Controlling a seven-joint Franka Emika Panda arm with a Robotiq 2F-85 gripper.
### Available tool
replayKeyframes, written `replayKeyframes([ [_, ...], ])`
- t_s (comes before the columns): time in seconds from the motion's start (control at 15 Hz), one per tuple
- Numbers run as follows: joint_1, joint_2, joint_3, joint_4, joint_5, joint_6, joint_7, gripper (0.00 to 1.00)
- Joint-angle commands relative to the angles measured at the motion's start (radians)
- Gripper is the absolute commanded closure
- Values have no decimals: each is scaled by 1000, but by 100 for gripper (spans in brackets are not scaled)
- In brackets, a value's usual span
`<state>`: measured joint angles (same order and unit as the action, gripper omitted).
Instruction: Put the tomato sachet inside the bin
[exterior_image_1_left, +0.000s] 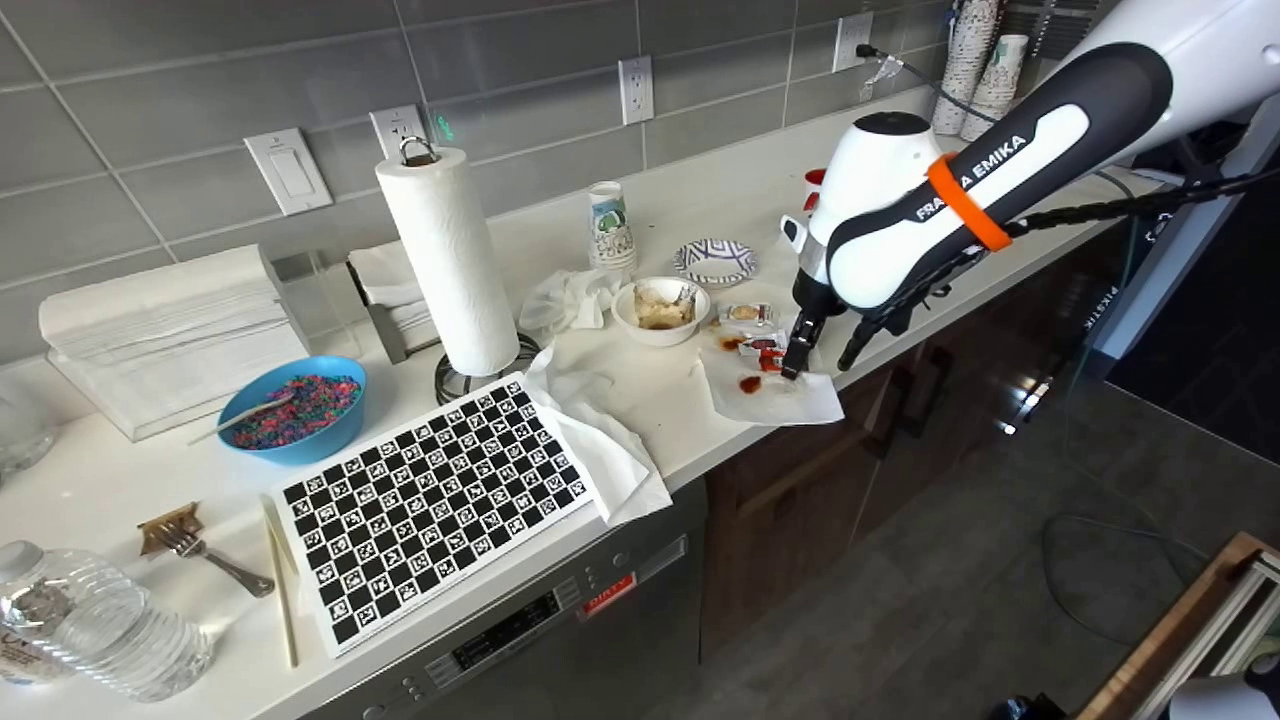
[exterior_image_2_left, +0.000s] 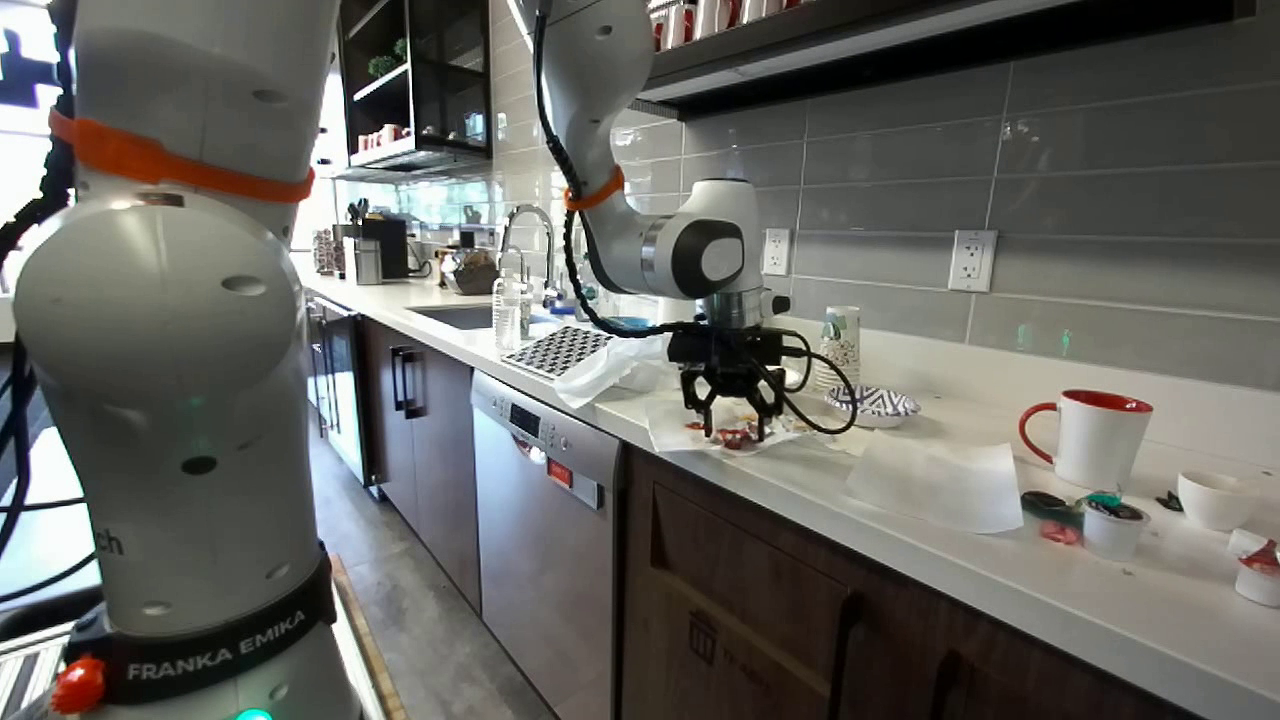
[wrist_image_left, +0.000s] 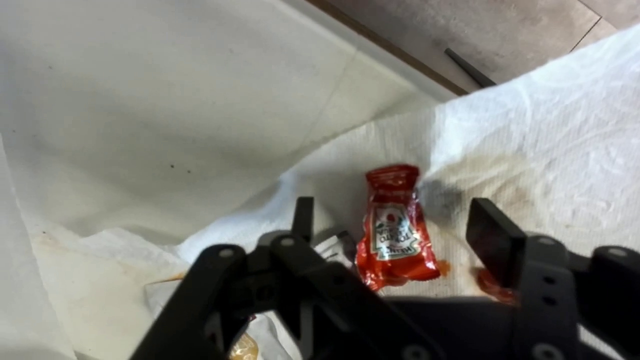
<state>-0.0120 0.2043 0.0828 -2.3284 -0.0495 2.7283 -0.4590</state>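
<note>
The tomato sachet (wrist_image_left: 395, 240) is a small red packet with a pale label. It lies flat on a white paper towel (wrist_image_left: 565, 145) on the counter. It also shows as a red patch in both exterior views (exterior_image_1_left: 770, 358) (exterior_image_2_left: 735, 438). My gripper (wrist_image_left: 398, 227) is open, with one fingertip on each side of the sachet and a gap to it on both sides. In an exterior view the gripper (exterior_image_2_left: 736, 430) points down just over the sachet. The fingertips are within a few centimetres of the towel. No bin shows in the views.
A grey-white packet (wrist_image_left: 340, 250) lies beside the sachet, and sauce stains (exterior_image_1_left: 750, 384) mark the towel. A white bowl (exterior_image_1_left: 660, 311), a patterned plate (exterior_image_1_left: 716, 260) and stacked paper cups (exterior_image_1_left: 611, 228) stand behind. A red-and-white mug (exterior_image_2_left: 1102, 440) stands further along. The counter's front edge is close.
</note>
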Motion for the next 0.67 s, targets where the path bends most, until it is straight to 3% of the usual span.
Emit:
replayKeyframes([
  [0.0, -2, 1, 3, 1, -17, 12, 5, 47],
  [0.4, -2, -3, 2, 0, -19, 14, 6, 94],
  [0.47, -2, -5, 2, -3, -19, 17, 6, 99],
  [0.6, -2, -7, 3, -5, -18, 18, 5, 100],
])
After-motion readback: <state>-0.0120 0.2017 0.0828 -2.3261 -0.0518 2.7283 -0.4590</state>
